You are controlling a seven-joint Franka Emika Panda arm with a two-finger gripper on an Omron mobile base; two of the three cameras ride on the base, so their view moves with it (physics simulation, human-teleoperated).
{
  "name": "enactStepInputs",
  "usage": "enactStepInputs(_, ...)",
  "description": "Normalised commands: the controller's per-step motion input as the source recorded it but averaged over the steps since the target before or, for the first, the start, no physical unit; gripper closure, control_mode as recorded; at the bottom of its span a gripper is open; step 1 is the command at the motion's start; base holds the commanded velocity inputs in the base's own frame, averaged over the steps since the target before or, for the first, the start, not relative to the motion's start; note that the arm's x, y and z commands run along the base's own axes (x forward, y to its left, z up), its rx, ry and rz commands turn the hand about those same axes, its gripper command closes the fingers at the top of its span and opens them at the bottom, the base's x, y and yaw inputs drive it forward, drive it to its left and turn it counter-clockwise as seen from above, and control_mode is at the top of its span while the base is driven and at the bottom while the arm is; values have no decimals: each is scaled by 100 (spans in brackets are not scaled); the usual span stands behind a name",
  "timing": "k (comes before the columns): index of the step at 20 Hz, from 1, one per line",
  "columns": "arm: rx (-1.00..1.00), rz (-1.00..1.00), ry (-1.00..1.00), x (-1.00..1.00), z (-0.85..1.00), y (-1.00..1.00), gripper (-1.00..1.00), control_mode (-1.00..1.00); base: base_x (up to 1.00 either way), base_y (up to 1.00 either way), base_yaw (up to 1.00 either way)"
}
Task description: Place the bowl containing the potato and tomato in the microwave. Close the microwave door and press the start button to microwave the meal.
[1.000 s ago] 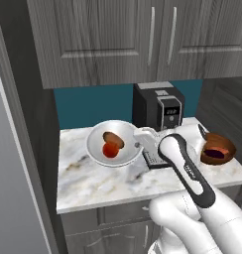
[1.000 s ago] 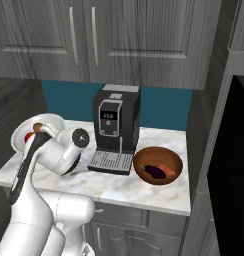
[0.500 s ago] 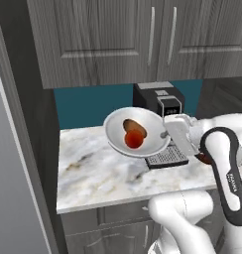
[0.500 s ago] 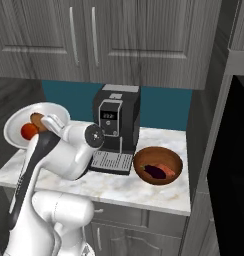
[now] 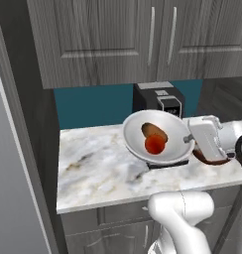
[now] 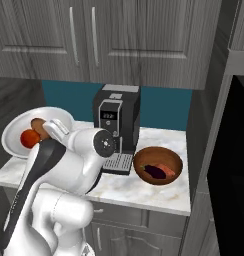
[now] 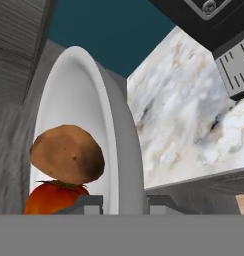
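Observation:
The white bowl (image 5: 136, 130) hangs tilted above the counter, in front of the coffee machine. Inside it the brown potato (image 5: 153, 130) rests against the red tomato (image 5: 155, 144). My gripper (image 5: 188, 141) is shut on the bowl's right rim. From the right base view the bowl (image 6: 14, 133) is at the far left, with the tomato (image 6: 28, 138), the potato (image 6: 37, 126) and my gripper (image 6: 50, 131). Looking along the hand, the rim (image 7: 116, 130) runs between my gripper (image 7: 123, 202), beside the potato (image 7: 67, 152) and tomato (image 7: 51, 197). The black microwave (image 6: 236, 145) stands at the right edge; I cannot make out its door.
A black-and-silver coffee machine (image 6: 116, 120) stands at the back of the marble counter (image 5: 93, 168). A brown bowl (image 6: 158, 166) with food sits to its right. Grey wall cabinets (image 5: 143, 39) hang overhead, and a tall grey panel (image 5: 19, 173) closes off the left.
The bowl has come up off the counter and travelled right, now in front of the coffee machine. My arm swung right with it, grip unchanged.

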Motion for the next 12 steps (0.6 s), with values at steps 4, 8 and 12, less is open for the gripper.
enactStepInputs(4, 0, -6, 0, -16, 1, -34, 100, -100, 0, 0, 0)
enactStepInputs(8, 0, -2, 0, 1, 0, -6, 100, -100, 0, 0, 0)
enactStepInputs(12, 0, -3, 0, -6, 0, 0, 100, -100, 0, 0, 0)
